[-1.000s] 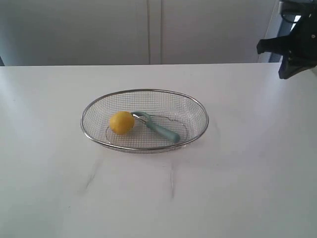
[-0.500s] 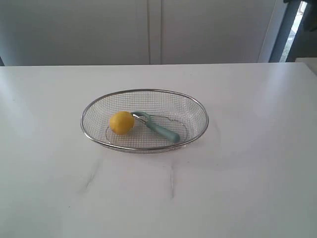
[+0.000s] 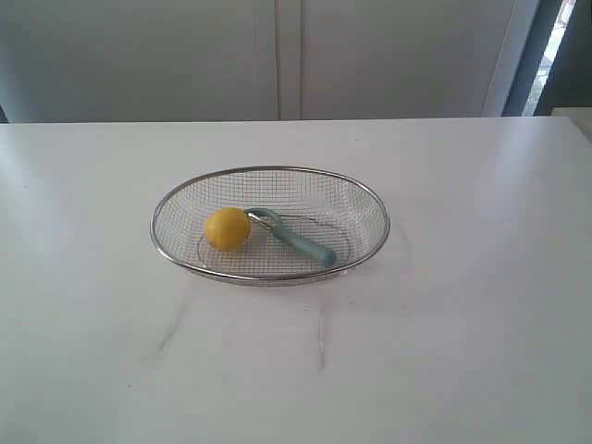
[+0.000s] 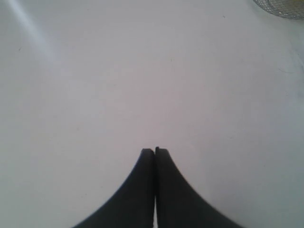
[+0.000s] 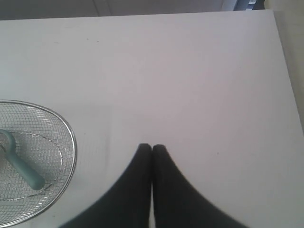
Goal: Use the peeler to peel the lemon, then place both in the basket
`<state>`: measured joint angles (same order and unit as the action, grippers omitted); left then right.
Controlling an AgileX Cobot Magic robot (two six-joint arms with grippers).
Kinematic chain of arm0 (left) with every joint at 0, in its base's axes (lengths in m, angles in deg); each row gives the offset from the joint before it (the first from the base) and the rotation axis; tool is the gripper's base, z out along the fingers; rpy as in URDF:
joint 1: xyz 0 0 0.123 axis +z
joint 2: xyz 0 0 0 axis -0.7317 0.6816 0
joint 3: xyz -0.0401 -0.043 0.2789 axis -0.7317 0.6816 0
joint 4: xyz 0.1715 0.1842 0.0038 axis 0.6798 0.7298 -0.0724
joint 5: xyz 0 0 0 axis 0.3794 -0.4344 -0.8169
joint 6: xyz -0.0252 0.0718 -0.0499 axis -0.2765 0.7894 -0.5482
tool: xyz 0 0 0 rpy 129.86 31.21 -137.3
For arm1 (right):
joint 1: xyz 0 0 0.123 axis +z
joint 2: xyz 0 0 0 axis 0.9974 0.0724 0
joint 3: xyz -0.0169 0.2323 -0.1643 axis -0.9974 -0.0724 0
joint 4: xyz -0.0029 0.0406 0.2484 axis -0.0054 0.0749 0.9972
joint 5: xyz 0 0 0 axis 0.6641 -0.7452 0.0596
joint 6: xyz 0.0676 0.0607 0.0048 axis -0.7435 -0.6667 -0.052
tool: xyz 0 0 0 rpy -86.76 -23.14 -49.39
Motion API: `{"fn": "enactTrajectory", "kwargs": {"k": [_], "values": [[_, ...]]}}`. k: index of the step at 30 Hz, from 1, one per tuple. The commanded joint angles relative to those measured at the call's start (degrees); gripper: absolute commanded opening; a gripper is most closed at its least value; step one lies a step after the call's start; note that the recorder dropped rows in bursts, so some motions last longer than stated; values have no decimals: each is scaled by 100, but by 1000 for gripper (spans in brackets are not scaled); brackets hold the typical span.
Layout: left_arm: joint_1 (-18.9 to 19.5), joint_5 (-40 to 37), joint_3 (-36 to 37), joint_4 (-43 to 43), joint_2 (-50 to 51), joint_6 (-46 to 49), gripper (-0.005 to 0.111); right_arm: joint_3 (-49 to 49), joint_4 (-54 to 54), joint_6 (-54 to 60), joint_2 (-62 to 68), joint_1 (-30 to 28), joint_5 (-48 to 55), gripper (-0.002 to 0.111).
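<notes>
White tabletop (image 4: pixel 142 71) below both jaws — each pressed together, gripping nothing.

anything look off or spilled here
Nothing stands out. The lemon and peeler lie inside the basket, which sits level on the table. No spill or loose peel shows, only faint grey streaks on the table nearer the camera than the basket.

Ext cam: raised, looks down over table (image 3: pixel 462 324) twd wall (image 3: pixel 139 55), mid dist, basket (image 3: pixel 268 169) centred. L wrist cam: low, looks past left claw (image 4: pixel 155 151); basket edge far beyond tips. R wrist cam: higher, past right claw (image 5: pixel 151 147); basket end off to its side. All 3 share basket.
</notes>
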<state>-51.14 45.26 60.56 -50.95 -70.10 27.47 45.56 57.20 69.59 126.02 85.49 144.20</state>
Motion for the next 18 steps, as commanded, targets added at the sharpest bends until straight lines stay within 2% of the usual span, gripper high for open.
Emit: {"fn": "enactTrajectory", "kwargs": {"k": [1,18], "values": [[6,-109,60,-35,-21,-2,0,-11,-31,65,-38,-30,-19,0],[6,-109,60,-35,-21,-2,0,-11,-73,65,-61,-30,-42,0]]}}
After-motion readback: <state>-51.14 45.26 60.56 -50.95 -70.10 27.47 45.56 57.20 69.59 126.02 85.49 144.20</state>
